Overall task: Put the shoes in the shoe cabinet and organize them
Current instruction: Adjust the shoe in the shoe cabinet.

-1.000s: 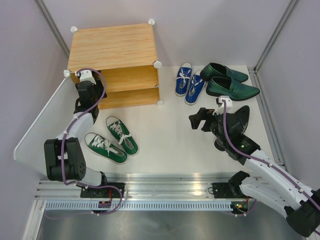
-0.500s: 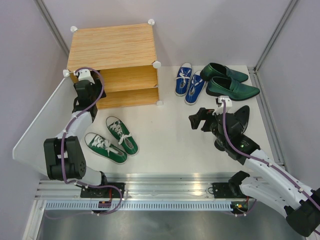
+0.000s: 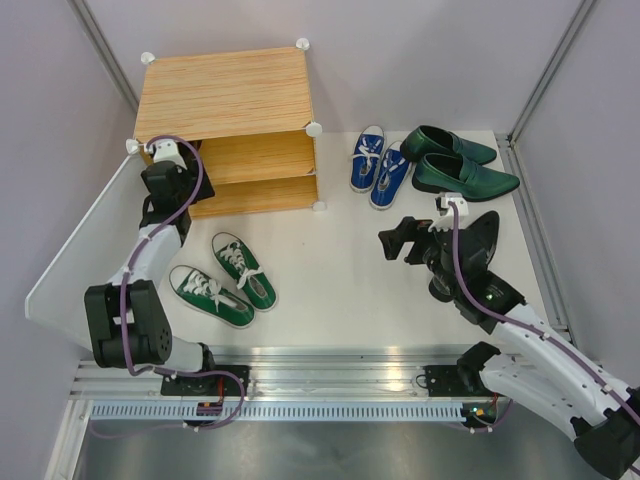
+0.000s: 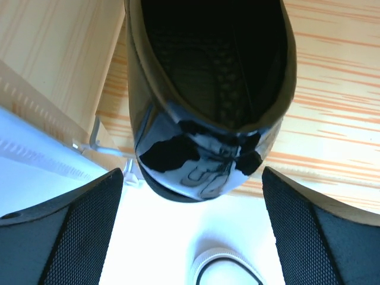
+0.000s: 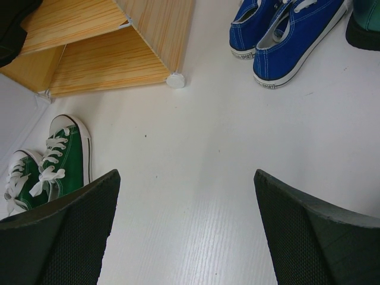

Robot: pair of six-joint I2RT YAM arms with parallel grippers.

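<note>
The shoe cabinet (image 3: 225, 95) stands at the back left, its frosted door (image 3: 80, 250) swung open to the left. My left gripper (image 3: 170, 190) is at the cabinet's left opening, open (image 4: 191, 173). One shiny black boot (image 4: 208, 89) sits on a wood-grain shelf just ahead of the fingers, heel toward me, not touched. The other black boot (image 3: 482, 232) lies under my right arm. My right gripper (image 3: 395, 243) is open and empty (image 5: 187, 196) above bare table. Green sneakers (image 3: 225, 280), blue sneakers (image 3: 380, 165) and dark-green loafers (image 3: 455, 160) sit on the table.
The right wrist view shows the cabinet's corner (image 5: 107, 53), the blue sneakers (image 5: 285, 35) and the green sneakers (image 5: 53, 160). A green sneaker's toe (image 4: 228, 267) lies just below my left gripper. Grey walls close in on both sides.
My left arm has barely moved. My right arm has barely moved. The shoes on the table have not moved.
</note>
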